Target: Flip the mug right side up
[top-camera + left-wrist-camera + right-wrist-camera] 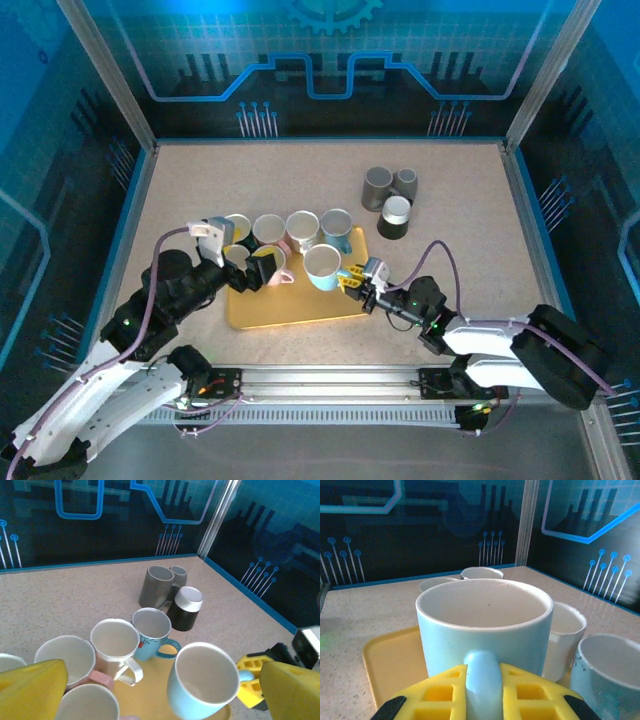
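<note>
Now: left gripper (248, 272) wide open, holding nothing, over other mugs (268, 230) near left edge of yellow tray (300, 312). Best leave it out of way. Blue mug (322, 266) hangs mouth up over tray's right part. Right gripper (356, 279) squeezes its handle (482, 680). Set mug down flat, let go slowly, pull straight back, no bumps.

Seen from above, a yellow tray (300, 308) lies mid-table. Upright mugs (285, 232) crowd its far edge from 10 to 1 o'clock, packed close together. A pale blue mug (322, 266) hangs in the air over 2 o'clock, its handle pinched by the right gripper (357, 279), which blocks 3 o'clock. The left gripper (250, 272), jaws wide, blocks 9 o'clock. The tray's near half, 4 to 8 o'clock, is bare. Three dark cups (388, 198) cluster farther out at 1 o'clock. The table (230, 170) at 11 o'clock lies open.
</note>
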`<state>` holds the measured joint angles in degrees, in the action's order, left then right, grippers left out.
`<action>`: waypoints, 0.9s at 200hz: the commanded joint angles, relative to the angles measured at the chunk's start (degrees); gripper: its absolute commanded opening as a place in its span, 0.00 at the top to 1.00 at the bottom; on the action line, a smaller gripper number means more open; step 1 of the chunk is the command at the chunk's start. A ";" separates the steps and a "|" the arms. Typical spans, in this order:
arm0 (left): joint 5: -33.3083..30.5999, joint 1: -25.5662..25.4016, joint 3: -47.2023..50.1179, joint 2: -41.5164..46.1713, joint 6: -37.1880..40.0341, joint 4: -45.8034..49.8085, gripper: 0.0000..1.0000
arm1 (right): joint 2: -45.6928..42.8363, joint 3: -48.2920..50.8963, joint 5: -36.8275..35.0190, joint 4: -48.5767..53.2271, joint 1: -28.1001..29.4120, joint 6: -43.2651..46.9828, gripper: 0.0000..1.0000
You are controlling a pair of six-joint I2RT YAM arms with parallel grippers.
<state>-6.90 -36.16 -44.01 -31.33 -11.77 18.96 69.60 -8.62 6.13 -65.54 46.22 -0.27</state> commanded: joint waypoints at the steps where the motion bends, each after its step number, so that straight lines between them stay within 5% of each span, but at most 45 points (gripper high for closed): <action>1: 2.86 0.39 1.00 0.45 -0.89 -3.58 0.01 | 1.72 0.41 1.38 -15.90 0.45 -0.78 1.00; 154: 4.00 0.38 2.10 -0.82 0.12 -4.46 0.01 | 19.33 -3.77 4.23 -15.94 -1.26 -2.33 1.00; 180: 4.16 0.38 2.15 -0.95 0.19 -4.31 0.01 | 22.15 -3.86 4.81 -15.89 -1.31 -2.27 0.91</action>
<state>-3.99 -36.14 -42.50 -32.27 -11.94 16.58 89.93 -10.66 9.58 -73.87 45.41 -2.57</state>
